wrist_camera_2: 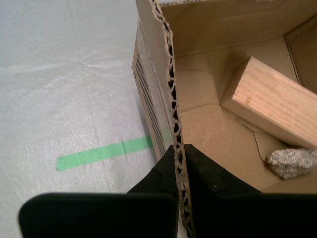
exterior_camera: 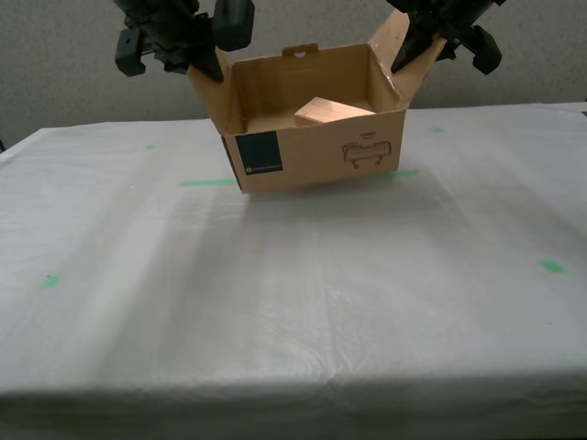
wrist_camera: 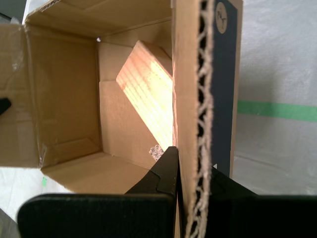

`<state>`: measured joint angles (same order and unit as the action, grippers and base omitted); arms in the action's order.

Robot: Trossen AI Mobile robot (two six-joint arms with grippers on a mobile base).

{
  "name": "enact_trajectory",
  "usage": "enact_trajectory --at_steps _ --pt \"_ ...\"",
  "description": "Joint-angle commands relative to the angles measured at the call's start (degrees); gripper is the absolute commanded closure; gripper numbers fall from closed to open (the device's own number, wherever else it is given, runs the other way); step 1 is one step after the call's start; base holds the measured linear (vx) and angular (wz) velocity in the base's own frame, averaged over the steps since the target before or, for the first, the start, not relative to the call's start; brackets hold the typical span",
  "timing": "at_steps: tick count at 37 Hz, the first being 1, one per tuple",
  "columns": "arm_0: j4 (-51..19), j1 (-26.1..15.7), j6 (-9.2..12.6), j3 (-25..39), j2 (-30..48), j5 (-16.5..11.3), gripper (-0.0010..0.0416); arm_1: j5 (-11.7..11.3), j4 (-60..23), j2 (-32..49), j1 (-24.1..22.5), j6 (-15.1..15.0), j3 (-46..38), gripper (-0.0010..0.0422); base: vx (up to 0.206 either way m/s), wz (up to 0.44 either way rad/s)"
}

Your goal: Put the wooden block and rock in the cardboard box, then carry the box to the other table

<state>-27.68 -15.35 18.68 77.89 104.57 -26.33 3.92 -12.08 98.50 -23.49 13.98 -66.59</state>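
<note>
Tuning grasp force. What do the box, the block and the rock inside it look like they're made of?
Cardboard box: brown corrugated board, matte; the fluting shows along the clamped wall edge.
Wooden block: pale bare wood, apparently unfinished; straight grain lines are visible.
Rock: speckled beige-grey stone, rough and lumpy, matte.

Corrugated matt cardboard box (exterior_camera: 316, 151); pale grainy wooden block (wrist_camera_2: 275, 101); rough speckled rock (wrist_camera_2: 291, 162); wrinkled cloth-like table (exterior_camera: 293, 302).

No wording is reading clearly: the cardboard box (exterior_camera: 312, 147) is showing a navy label (exterior_camera: 258, 154) and a brown line drawing, both with tiny illegible print.
</note>
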Motion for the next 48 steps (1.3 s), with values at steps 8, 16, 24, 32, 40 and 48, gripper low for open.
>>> enact_trajectory --at_steps 8,16,24,32,40,48 --pt "-1.14 -0.04 -1.05 1.01 3.65 0.61 0.0406 4.26 0.28 4.42 -0.98 0.33 0.11 0.0412 0.0 0.0" --pt "-1.03 -0.07 -1.09 1.01 3.45 0.48 0.0406 4.26 0.83 4.28 -1.03 0.42 -0.76 0.0412 0.0 0.0" --pt "-0.63 -0.07 -1.11 0.98 3.74 0.48 0.0406 4.26 0.85 4.28 -1.03 0.79 -0.79 0.0412 0.0 0.0" --pt "-0.63 -0.09 -1.14 0.98 3.74 0.48 0.0406 4.26 0.83 4.31 -1.03 1.88 -0.79 0.0412 0.0 0.0" --pt "-0.59 -0.09 -1.14 0.98 3.74 0.48 0.04 4.26 0.83 4.31 -1.03 2.14 -0.79 0.0364 0.0 0.0" --pt "-0.57 -0.09 -1.11 0.98 3.74 0.96 0.0359 4.24 0.85 4.31 -1.03 2.14 -0.79 0.0289 0.0 0.0"
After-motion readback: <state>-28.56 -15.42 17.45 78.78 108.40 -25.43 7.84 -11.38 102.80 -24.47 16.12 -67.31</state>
